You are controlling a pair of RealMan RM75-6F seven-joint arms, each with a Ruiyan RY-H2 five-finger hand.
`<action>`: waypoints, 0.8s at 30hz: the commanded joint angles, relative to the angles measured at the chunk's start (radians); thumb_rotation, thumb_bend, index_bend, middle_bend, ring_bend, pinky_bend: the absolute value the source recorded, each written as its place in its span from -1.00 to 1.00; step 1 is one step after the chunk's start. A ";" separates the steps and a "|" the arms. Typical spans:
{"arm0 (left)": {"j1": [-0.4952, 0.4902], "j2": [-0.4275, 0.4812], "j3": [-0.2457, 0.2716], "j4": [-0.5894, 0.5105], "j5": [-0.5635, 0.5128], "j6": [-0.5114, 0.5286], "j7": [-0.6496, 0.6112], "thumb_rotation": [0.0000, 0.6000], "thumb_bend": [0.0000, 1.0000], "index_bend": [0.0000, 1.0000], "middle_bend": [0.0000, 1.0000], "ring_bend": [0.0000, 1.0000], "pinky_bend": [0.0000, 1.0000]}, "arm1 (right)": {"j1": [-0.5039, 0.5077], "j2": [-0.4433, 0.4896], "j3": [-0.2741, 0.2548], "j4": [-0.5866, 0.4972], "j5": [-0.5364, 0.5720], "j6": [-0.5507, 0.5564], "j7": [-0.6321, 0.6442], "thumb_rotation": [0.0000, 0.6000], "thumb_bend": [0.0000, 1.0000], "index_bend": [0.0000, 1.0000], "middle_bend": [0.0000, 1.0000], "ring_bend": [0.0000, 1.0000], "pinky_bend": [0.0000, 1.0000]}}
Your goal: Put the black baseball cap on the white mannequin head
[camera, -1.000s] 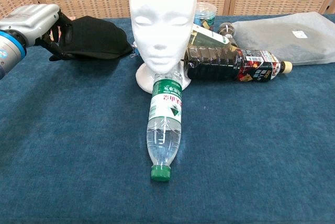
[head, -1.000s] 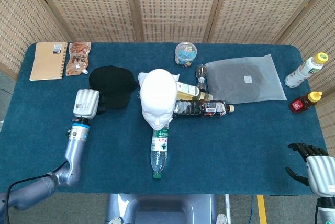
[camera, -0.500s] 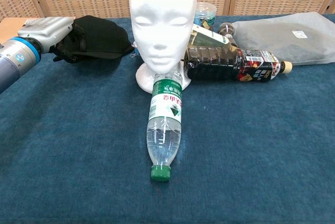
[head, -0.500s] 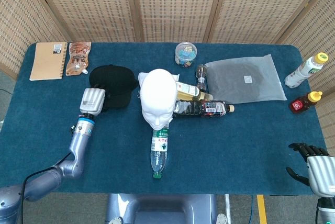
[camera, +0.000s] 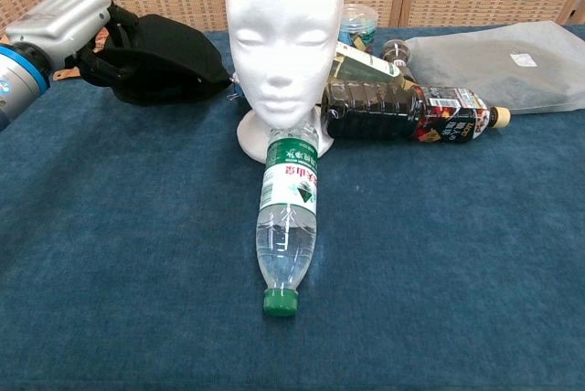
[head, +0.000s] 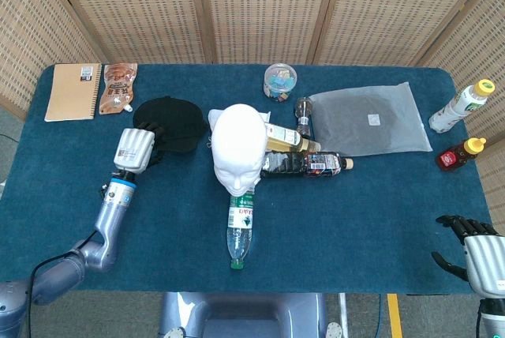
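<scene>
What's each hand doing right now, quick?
Left hand: fingers closed on the edge of the black fabric baseball cap, gripping it.
Right hand: open, fingers apart, holding nothing.

— What's on the blue surface (head: pixel 379 212)?
— Mid-frame, a mannequin head (head: pixel 238 147); a clear bottle (head: pixel 240 227) below it, two bottles (head: pixel 304 163) to its right.
— And upper left?
— A notebook (head: pixel 72 91), a pouch (head: pixel 118 88), a cap (head: pixel 173 121).
— The right side?
— A grey bag (head: pixel 369 120), a jar (head: pixel 280 81), two bottles at the edge (head: pixel 461 105).

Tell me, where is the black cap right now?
In the head view the black baseball cap lies on the table's left half, just left of the white mannequin head, with the robot's left hand at its near edge.
</scene>
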 commanded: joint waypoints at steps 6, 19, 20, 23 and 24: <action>0.024 0.094 0.018 -0.061 0.099 0.181 -0.012 1.00 0.20 0.56 -0.03 -0.13 0.51 | 0.003 -0.003 0.001 0.008 -0.004 -0.001 0.010 1.00 -0.68 -0.29 -0.16 -0.09 -0.12; 0.013 0.265 -0.058 -0.314 0.157 0.341 0.090 1.00 0.16 0.56 -0.03 -0.13 0.50 | 0.018 -0.008 0.003 0.015 -0.013 -0.015 0.021 1.00 -0.68 -0.29 -0.16 -0.09 -0.12; 0.006 0.279 -0.067 -0.332 0.163 0.347 0.103 1.00 0.16 0.56 -0.03 -0.13 0.50 | 0.020 -0.008 0.004 0.016 -0.013 -0.017 0.021 1.00 -0.68 -0.29 -0.16 -0.09 -0.12; -0.009 0.303 -0.082 -0.366 0.169 0.347 0.127 1.00 0.16 0.56 -0.03 -0.13 0.50 | 0.022 -0.009 0.004 0.017 -0.014 -0.019 0.023 1.00 -0.68 -0.29 -0.16 -0.09 -0.12; -0.015 0.308 -0.088 -0.374 0.171 0.347 0.136 1.00 0.15 0.56 -0.03 -0.13 0.50 | 0.022 -0.009 0.004 0.017 -0.014 -0.019 0.023 1.00 -0.69 -0.29 -0.16 -0.09 -0.12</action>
